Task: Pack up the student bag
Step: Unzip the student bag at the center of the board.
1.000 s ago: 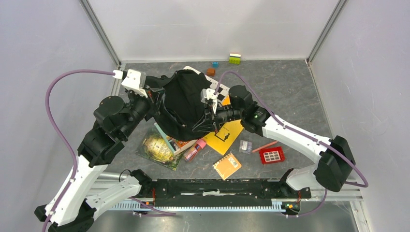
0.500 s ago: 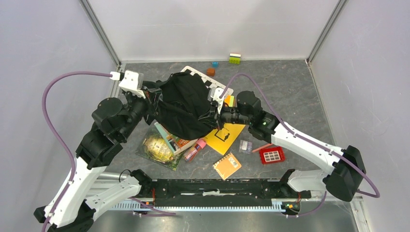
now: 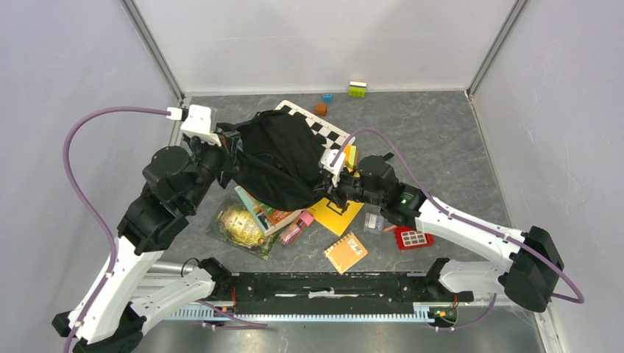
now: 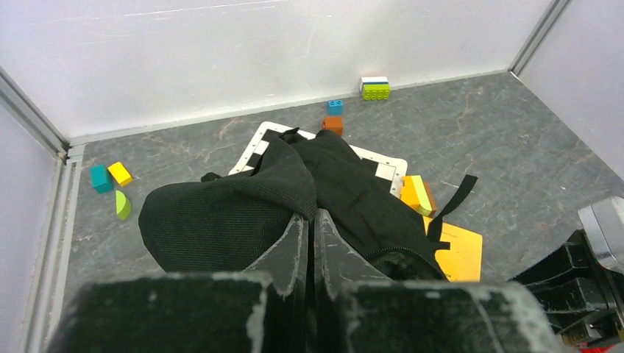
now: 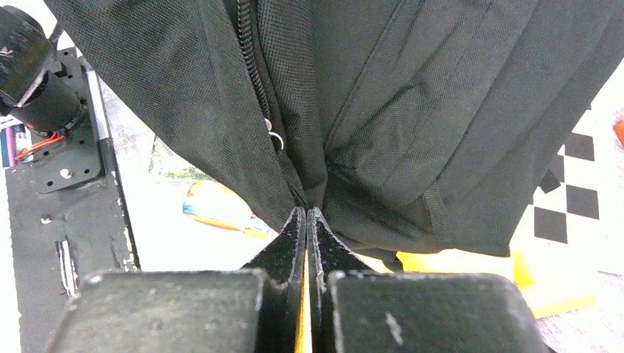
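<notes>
The student bag [image 3: 283, 158], a black fabric backpack, hangs bunched between both grippers above a pile of books. At its left edge my left gripper [image 3: 232, 149] is shut on a fold of its fabric [image 4: 243, 213], the jaws pinched together at the left gripper's tips [image 4: 310, 215]. My right gripper [image 3: 329, 184] is shut on the bag's lower right edge, and in the right wrist view the fabric [image 5: 412, 110] runs into the closed right gripper [image 5: 307, 209] beside a zip line [image 5: 254, 73]. A black strap [image 4: 450, 202] dangles to the right.
Under and around the bag lie a checkered board [image 3: 324, 129], a yellow notebook [image 3: 340, 213], stacked books [image 3: 265, 215], a green picture book [image 3: 237, 224], a small orange notebook [image 3: 346, 252], a red case [image 3: 413, 237] and a clear box [image 3: 374, 221]. Toy blocks [image 3: 357, 89] sit by the back wall.
The right arm has swung lower and toward the near edge, pulling the bag's right edge with it. The bag has stretched slightly to the right. The left gripper has hardly moved.
</notes>
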Tool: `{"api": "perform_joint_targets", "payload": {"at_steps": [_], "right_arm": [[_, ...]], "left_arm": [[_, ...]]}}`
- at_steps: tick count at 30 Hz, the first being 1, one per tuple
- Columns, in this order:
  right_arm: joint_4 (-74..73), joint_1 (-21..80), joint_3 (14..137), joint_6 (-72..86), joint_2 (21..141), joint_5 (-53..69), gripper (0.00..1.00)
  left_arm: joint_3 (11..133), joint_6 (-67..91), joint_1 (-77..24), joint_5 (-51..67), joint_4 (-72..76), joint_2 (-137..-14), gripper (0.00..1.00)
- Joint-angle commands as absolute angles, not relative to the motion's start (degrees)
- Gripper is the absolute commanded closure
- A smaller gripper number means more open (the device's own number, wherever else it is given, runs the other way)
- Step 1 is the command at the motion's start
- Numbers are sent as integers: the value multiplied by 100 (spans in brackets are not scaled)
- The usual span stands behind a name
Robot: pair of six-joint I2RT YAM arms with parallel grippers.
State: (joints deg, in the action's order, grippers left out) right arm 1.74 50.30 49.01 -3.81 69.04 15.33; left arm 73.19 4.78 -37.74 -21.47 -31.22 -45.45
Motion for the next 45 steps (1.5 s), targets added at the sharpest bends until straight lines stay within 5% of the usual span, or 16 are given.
{"api": "perform_joint_targets", "payload": {"at_steps": [1,25,26,30,33,37,45], "right_arm": [[10,5071,4808,-479,6811,1083,100],[-458,5411,4712,-167,6953,-996,100],[-502,5406,4816,-180,6929,-964,96],[-501,5414,5270,-228,6858,-651,46],[-262,5444,5564,-257,6866,-234,26],[211,5547,6070,-255,7087,199,15],[509,6225,7430,-190,8191,522,14]], "left_arm": [[7611,193,-3771,-2391,-2707,-4455,98],[7127,-138,-3771,-2877,-2780,-4043,98],[6966,-141,-3771,-2803,-2769,-3905,98],[6267,-172,-3771,-2529,-2670,-3296,98],[5787,-349,-3771,-2265,-2557,-2810,98],[5363,-503,-3771,-2228,-2480,-2301,98],[4949,-650,-3771,-2385,-2353,-1678,98]]}}
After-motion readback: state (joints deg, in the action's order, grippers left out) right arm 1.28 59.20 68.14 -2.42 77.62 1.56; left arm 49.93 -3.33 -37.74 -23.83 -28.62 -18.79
